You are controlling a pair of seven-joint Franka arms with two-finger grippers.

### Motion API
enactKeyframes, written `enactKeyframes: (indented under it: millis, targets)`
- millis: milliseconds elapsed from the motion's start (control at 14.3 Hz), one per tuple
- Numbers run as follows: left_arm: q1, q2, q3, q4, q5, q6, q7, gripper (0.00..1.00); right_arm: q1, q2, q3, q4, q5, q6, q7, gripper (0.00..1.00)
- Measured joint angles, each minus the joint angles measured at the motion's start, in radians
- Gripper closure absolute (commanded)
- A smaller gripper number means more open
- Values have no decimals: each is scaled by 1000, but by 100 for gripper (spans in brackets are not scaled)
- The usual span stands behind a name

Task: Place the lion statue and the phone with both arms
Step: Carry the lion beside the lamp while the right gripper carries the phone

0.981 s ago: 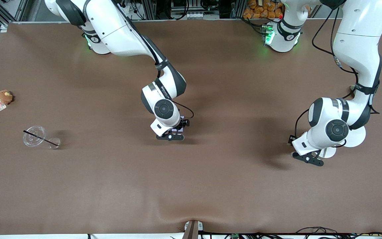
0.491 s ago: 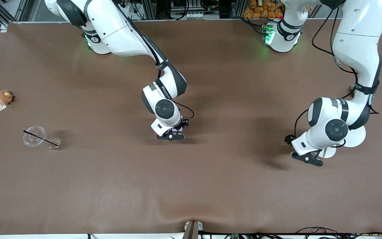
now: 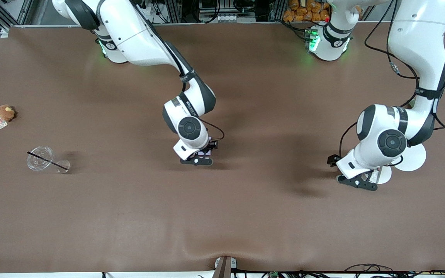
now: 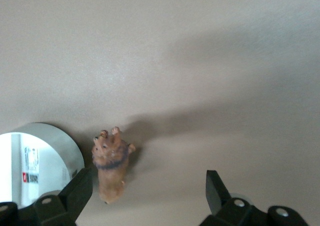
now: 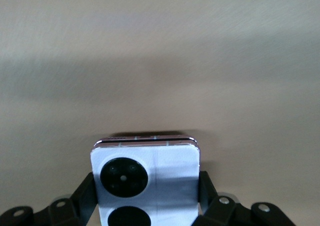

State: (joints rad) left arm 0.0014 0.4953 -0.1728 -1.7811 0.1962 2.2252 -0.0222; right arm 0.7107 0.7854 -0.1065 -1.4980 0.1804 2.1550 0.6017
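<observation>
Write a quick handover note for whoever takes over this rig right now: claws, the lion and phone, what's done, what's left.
Left claw: open, raised over the table at the left arm's end, the lion statue lying on the cloth by one finger, beside a white disc. Not gripped.
Right claw: shut on the phone, camera circles facing up, low over mid-table.
Done: the lion statue appears set down.
Left: set down and release the phone, lift the right claw away.
</observation>
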Motion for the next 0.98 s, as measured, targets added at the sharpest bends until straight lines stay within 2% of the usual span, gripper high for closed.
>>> enactKeyframes:
  millis: [280,491,631,841,981]
  targets:
    - [1,-120,-40,6,-1,-157,-105,0,-12,-96,-141,10,0,-100,-34,72]
    - [0,-235,-66,34,-9,-281,-163,0,-30,-114,-260,6,0,-134,-194,71]
    - [0,-273,-71,103,-25,-365,-164,0,-101,-114,-286,-4,0,-133,-325,72]
    - [6,-281,-70,245,-29,-472,-164,0,-238,-111,-289,-16,0,-132,-522,72]
    - [11,-281,-69,307,-29,-544,-164,0,-319,-105,-288,-23,2,-132,-626,71]
